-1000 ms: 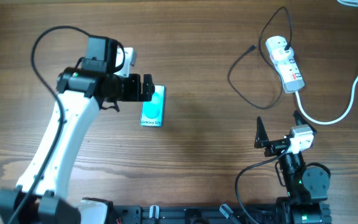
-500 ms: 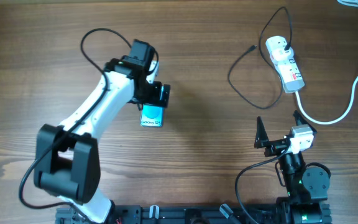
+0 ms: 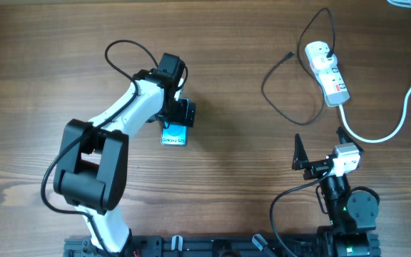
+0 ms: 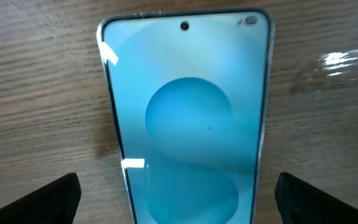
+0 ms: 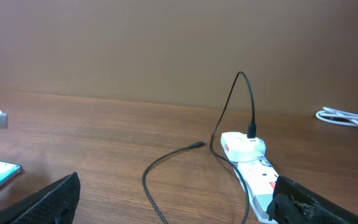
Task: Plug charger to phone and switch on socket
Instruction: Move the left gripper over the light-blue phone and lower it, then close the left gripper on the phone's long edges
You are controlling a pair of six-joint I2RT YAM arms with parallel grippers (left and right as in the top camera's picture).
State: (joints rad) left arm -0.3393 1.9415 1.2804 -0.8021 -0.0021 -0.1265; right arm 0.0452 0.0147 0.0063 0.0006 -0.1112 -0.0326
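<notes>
Phone: flat glossy rectangle with a cyan screen and "Galaxy" on its white edge, lying left of centre.
Left pincer: wide, one finger on each side of the phone.
Right pincer: wide, empty.
Charger: thin looping black cable, with its white adapter on the socket.
Socket: short white strip with red marks.
Tabletop: brown woodgrain.

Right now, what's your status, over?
Left gripper open above phone. Right gripper open, empty. Charger tip loose beside socket. Nothing blocking.
</notes>
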